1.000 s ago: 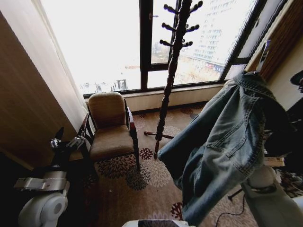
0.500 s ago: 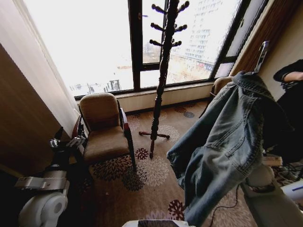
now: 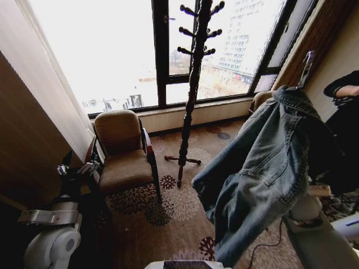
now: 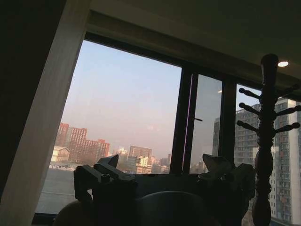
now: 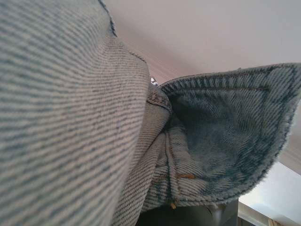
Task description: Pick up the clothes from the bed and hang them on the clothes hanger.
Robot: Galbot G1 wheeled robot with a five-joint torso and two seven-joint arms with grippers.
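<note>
The light-blue faded denim jacket (image 3: 263,174) hung raised on the robot's right, draped over the right arm; the right tool was closed on the denim. The left tool (image 4: 167,176) stood spread, empty, low beside the brown upholstered armchair (image 3: 123,151), facing the window to the left of the dark turned-wood coat stand (image 3: 193,78).

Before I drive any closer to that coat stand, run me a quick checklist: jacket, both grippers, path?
1. Denim jacket off the bed and raised on the right arm: ok.
2. Right gripper's hold on it: ok, though denim covers its camera.
3. Left gripper free: ok, open, low beside the armchair.
4. Floor up to the coat stand: ok, bare carpet.
5. Jacket hem clear of the carpet: ok, hanging above it.
6. Thin black hanger: cannot tell, not spotted.
</note>
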